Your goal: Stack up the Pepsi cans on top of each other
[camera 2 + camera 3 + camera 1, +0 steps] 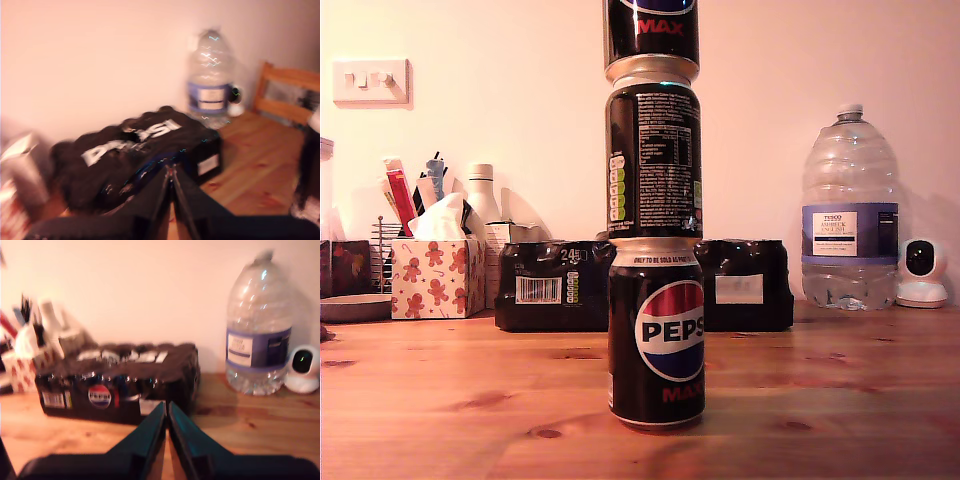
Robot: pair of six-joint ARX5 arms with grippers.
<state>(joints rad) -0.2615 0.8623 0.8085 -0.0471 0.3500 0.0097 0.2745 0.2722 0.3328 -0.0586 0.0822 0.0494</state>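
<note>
Right up close, the black Pepsi can with the globe logo (656, 337) is standing upright on the wooden table (440, 400), carrying a second black can (654, 160) and a third (652, 30), axes all vertical. My first gripper (170, 172) and my second gripper (166, 407) are closed and empty, facing the black shrink-wrapped multipack (120, 382); neither wrist view is showing the stack, so which is nearer I cannot tell.

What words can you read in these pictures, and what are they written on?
"PEPSI MAX": bottom can of the stack.
"ONLY TO BE SOLD AS PART": same can's top band; the rest is hidden.
"MAX": top can.
"24": multipack behind.
"PEPSI": multipack's top, first wrist view.
Too small: middle can's nutrition text.
Blurred: water bottle label.
</note>
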